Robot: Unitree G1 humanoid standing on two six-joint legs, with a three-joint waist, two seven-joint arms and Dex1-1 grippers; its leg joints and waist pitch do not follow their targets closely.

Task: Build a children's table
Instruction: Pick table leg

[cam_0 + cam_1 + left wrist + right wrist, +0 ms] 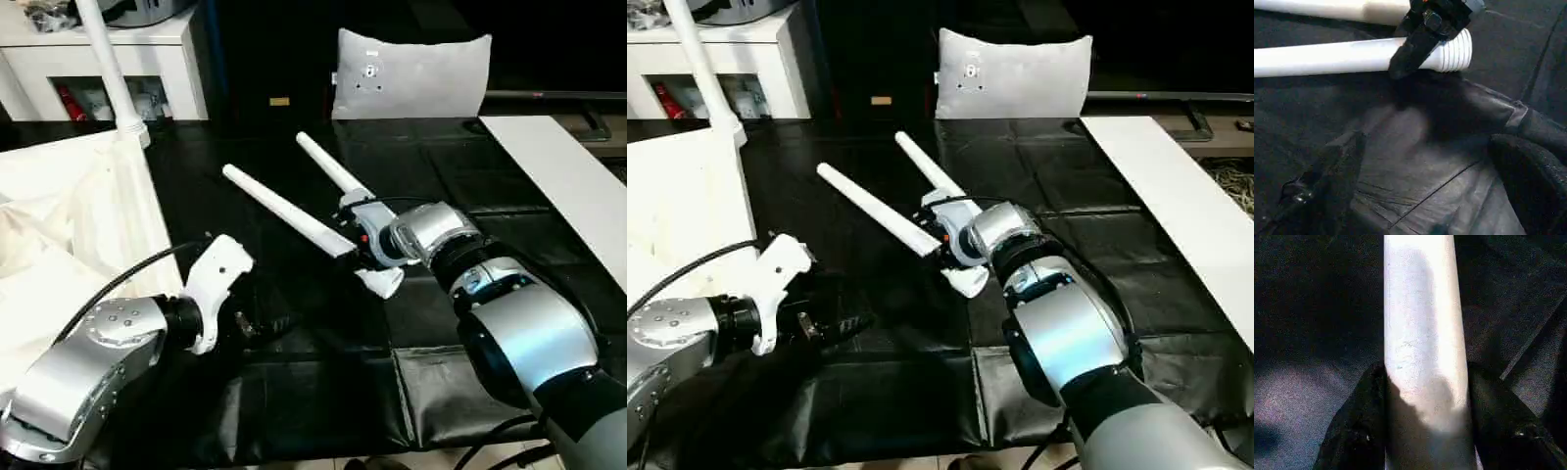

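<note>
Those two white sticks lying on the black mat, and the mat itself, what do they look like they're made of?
The nearer white stick and the farther one look like moulded plastic tubes: smooth, matte, evenly white, and the nearer one has fine ridges at its thick end. The black mat looks like soft vinyl or faux leather, with a slight sheen, creases and stitched seams between panels, though the exact material stays uncertain.

Counted on black mat (294, 323): two white tapered legs, nearer leg (284, 211) held in right hand and farther leg (328, 166) lying loose. Third leg (110, 69) seen standing upright at corner of one white table top (59, 196). Legs counted in all: three. One grey-white cushion (411, 76) at far edge. One long white panel (573, 186) at right side. One white shelf unit (118, 59) behind. Robot arms counted: two, silver, each with black fingers (1359, 431).
</note>
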